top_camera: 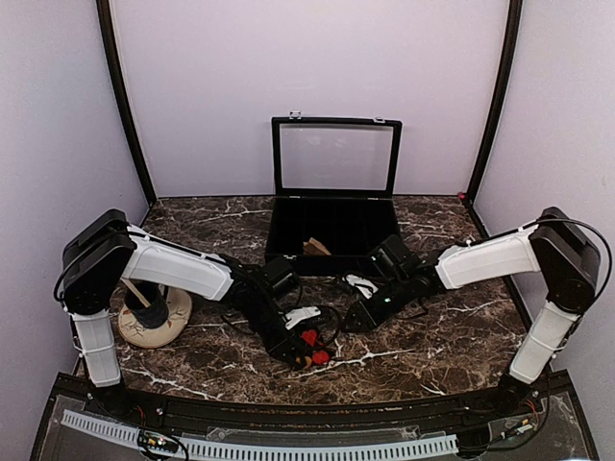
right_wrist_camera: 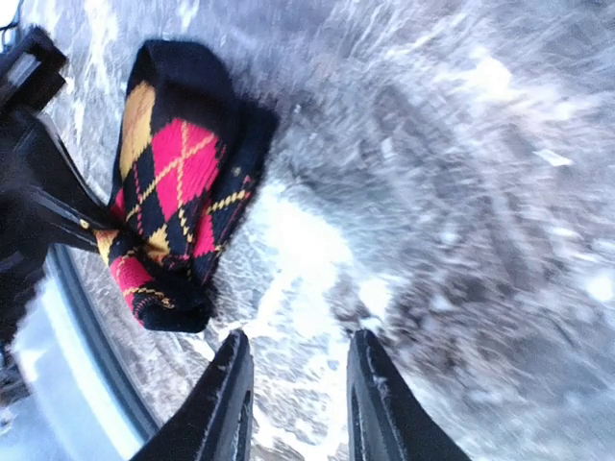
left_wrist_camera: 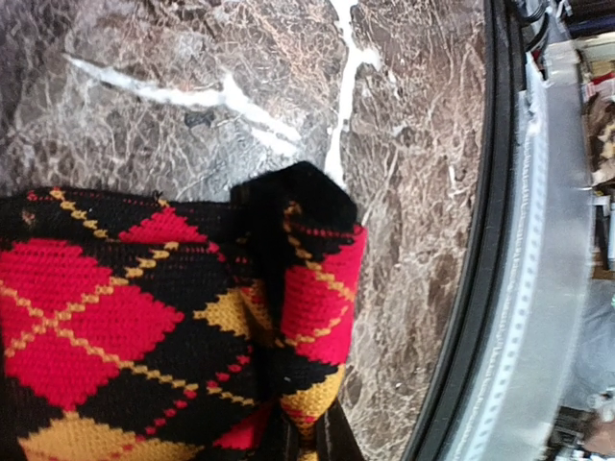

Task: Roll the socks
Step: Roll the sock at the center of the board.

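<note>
The argyle sock [left_wrist_camera: 115, 317], with red, orange and black diamonds, lies bunched on the marble table near its front edge. My left gripper [left_wrist_camera: 309, 444] is shut on a fold of it, and only the finger ends show under the fabric. From above, the sock [top_camera: 310, 339] sits at the tip of the left gripper [top_camera: 300, 353]. My right gripper [right_wrist_camera: 298, 360] hangs open just above the table with nothing between its fingers. The sock [right_wrist_camera: 173, 182] is up and to its left, apart from it. In the top view the right gripper [top_camera: 349, 319] is just right of the sock. A tan-brown bit [top_camera: 314, 248] shows inside the case.
A black compartment case [top_camera: 288, 230] stands at the back centre with its clear lid up. A round cream object with a wooden stick [top_camera: 154, 319] sits beside the left arm. The table's front rail [left_wrist_camera: 500, 288] runs close by the sock.
</note>
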Robot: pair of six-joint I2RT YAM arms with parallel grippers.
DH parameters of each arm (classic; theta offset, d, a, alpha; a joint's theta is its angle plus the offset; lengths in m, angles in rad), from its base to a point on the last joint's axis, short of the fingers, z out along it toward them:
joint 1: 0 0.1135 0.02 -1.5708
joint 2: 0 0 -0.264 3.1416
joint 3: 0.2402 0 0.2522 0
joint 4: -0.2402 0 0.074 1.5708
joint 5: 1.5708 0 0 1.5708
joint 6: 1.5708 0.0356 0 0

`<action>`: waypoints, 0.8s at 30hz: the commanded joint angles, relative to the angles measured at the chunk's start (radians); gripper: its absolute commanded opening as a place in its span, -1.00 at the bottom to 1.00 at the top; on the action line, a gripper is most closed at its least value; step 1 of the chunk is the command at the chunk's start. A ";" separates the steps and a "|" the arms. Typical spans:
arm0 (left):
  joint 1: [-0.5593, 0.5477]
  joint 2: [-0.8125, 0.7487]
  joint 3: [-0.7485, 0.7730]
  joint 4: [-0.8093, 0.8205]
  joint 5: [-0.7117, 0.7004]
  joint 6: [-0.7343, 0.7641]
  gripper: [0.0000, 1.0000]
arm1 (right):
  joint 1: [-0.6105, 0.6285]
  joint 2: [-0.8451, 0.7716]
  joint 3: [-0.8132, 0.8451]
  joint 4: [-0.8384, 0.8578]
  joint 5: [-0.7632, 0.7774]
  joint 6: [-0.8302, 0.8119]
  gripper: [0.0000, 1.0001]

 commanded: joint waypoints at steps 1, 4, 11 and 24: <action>0.023 0.050 0.018 -0.081 0.122 -0.027 -1.00 | 0.060 -0.098 -0.063 0.061 0.229 -0.041 -0.37; 0.040 0.054 0.007 -0.066 0.166 -0.050 -1.00 | 0.120 -0.146 -0.099 0.071 0.356 -0.070 -0.37; 0.072 0.063 -0.004 -0.060 0.232 -0.085 -1.00 | 0.277 -0.253 -0.161 0.095 0.571 -0.150 -0.36; 0.115 0.069 -0.072 -0.030 0.310 -0.118 -1.00 | 0.559 -0.137 -0.026 0.049 0.775 -0.357 -0.26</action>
